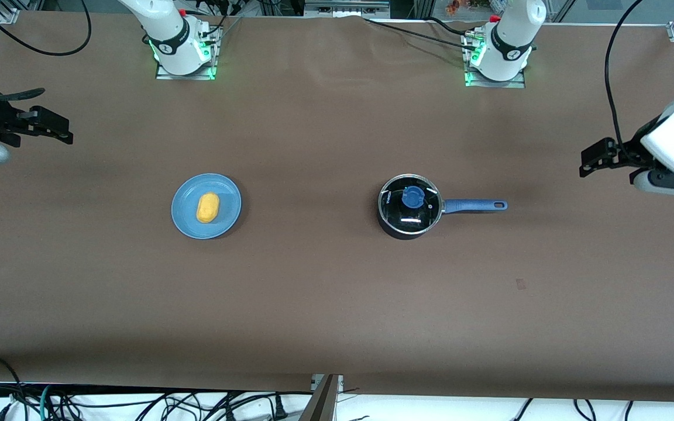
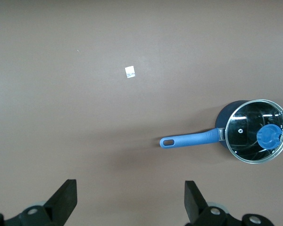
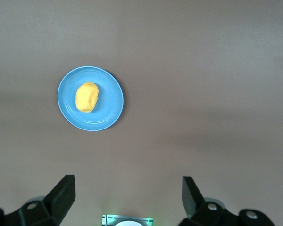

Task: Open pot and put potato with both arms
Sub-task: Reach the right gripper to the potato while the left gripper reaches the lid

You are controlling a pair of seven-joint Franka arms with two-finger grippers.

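The black pot point(image 1: 398, 225) stands on the table toward the left arm's end, its blue handle point(image 1: 471, 205) pointing that way. Its glass lid with a blue knob point(image 1: 413, 197) is on. It also shows in the left wrist view point(image 2: 228, 122). The yellow potato point(image 1: 208, 207) lies on a light-blue plate point(image 1: 229, 204) toward the right arm's end, and shows in the right wrist view point(image 3: 87, 97). My left gripper point(image 1: 591, 161) point(image 2: 129, 197) is open and empty, up over the table's end past the handle. My right gripper point(image 1: 59, 130) point(image 3: 127, 195) is open and empty, up over its own end.
The brown table point(image 1: 313, 292) carries only the pot, the plate point(image 3: 111, 101) and a small pale scrap point(image 2: 129, 72). The arm bases point(image 1: 185, 58) point(image 1: 495, 64) with green lights stand along the edge farthest from the front camera. Cables hang along the nearest edge.
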